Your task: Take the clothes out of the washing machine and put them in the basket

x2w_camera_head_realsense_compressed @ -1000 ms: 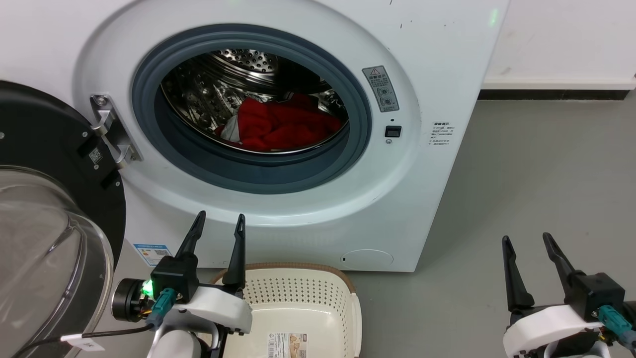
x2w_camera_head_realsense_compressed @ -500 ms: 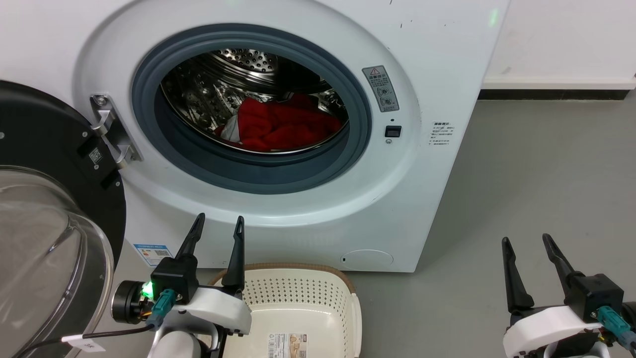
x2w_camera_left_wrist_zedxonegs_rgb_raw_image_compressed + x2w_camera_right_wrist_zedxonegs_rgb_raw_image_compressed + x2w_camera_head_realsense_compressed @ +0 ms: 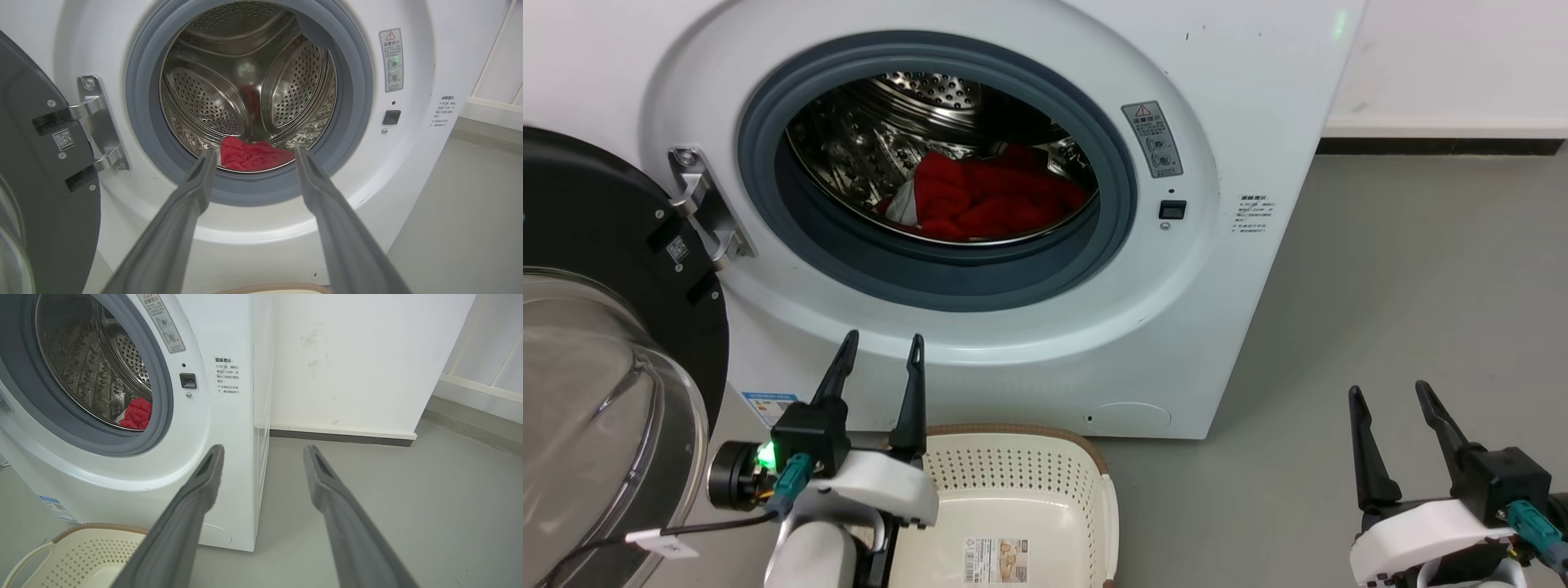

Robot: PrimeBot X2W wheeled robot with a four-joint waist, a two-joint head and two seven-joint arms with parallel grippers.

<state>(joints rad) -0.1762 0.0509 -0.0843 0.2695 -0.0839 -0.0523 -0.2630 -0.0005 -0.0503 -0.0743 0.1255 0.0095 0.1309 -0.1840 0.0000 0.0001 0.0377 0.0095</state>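
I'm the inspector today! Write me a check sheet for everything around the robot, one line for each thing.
Surface: grey floor, smooth.
Job's things: red clothes lie in the drum of the washing machine. Its door is swung open on the left. The basket stands on the floor in front, with no clothes in the part that shows.
Clutter: nothing seen.
Grippers: left hand open, near the basket, pointing at the machine. Right hand open, over the floor. Both hold nothing.
Cables: a black cable with a white tag trails from behind the left hand.
Surroundings: white wall with a dark skirting strip.
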